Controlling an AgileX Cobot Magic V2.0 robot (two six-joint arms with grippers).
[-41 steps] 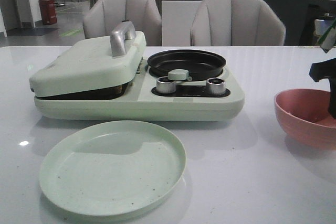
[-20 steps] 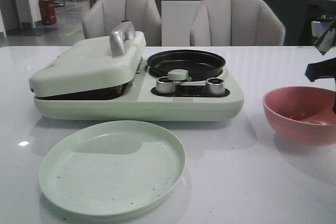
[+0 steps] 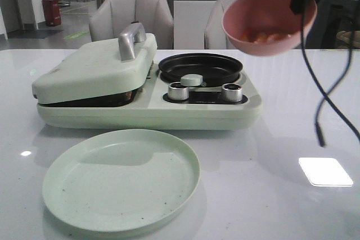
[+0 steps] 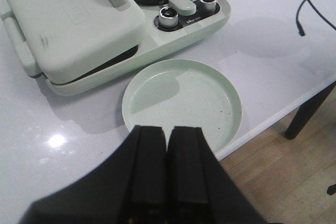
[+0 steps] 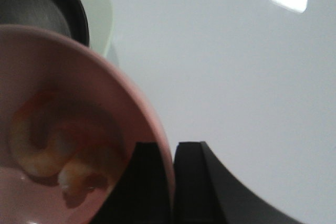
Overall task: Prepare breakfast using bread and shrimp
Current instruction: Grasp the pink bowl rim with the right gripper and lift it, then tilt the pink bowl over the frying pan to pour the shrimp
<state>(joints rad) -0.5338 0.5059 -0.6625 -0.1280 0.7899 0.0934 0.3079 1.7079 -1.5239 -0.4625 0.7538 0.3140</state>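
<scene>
Right hand (image 3: 298, 1): clamped on the rim of the pink bowl (image 3: 269, 22), one finger inside the wall, one outside, rim pinched between them in the right wrist view. Bowl held up off the surface (image 3: 281, 195), tilted toward the camera, at about 1 o'clock from the cooker's round black pan (image 3: 199, 67) in the front view.

Shrimp (image 5: 50, 153): curled orange-pink pieces lying in the bottom of the bowl; in the front view they show only as an orange patch (image 3: 263, 36).

Left hand (image 4: 167, 171): fingers pressed together, nothing between them; poised above the near rim of the pale green plate (image 4: 181, 102).

Plate: bare, flat on the surface, at 6 o'clock from the green cooker (image 3: 146, 91), just in front of it.

Cooker: hinged lid (image 3: 93, 71) with metal handle (image 3: 130, 39) lowered over the left half; a dark gap shows under its front edge. Two metal knobs (image 3: 179, 90) at the front of the pan.

Bread: not seen in any view.

Black cable (image 3: 323, 105) hangs from the right arm, clear of the surface.
</scene>
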